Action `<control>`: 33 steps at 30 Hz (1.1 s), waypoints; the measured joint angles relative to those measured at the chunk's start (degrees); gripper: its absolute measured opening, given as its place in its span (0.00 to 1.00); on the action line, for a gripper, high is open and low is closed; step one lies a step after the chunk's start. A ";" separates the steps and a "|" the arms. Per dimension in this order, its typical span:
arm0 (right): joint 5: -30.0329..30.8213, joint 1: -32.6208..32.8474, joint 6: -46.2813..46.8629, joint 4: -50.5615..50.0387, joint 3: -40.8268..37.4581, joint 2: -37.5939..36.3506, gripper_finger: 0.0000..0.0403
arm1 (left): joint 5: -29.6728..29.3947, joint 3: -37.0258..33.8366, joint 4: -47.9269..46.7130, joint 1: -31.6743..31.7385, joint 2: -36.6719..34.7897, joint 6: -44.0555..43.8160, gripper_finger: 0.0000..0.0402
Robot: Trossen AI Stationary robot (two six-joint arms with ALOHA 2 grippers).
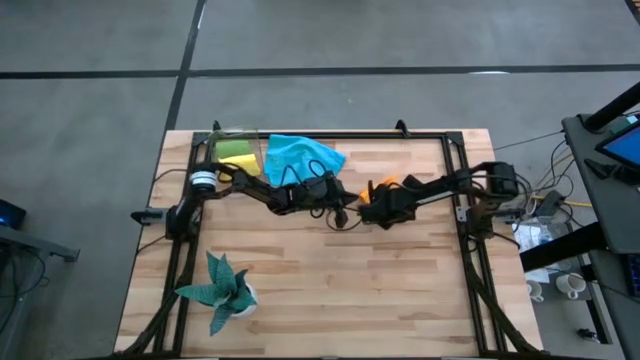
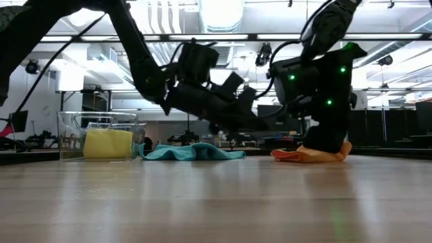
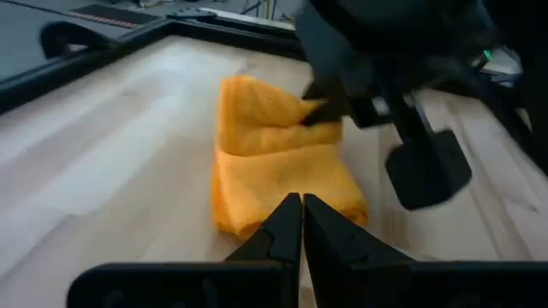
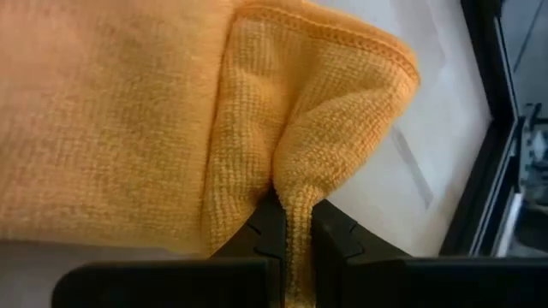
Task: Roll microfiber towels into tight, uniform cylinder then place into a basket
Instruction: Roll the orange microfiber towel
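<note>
You have the orange towel [image 1: 385, 190] pinched by a fold in the right gripper [image 4: 291, 224], jaws nearly shut on the cloth, near the table's middle. Draw that fold over evenly so the edges line up, and keep tension low so the bundle does not drag. The left gripper [image 3: 301, 224], jaws shut and empty, points at the towel's near edge just beside it; use it to pin the cloth. Both arms reach inward, low over the table. The blue towel [image 1: 300, 155] lies beside the basket [image 2: 128, 125], which holds the yellow one [image 2: 108, 144].
</note>
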 joint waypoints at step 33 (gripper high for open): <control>4.72 9.83 -18.86 -17.38 21.75 16.18 0.04 | -6.30 -16.72 1.92 5.96 -17.59 -1.82 0.00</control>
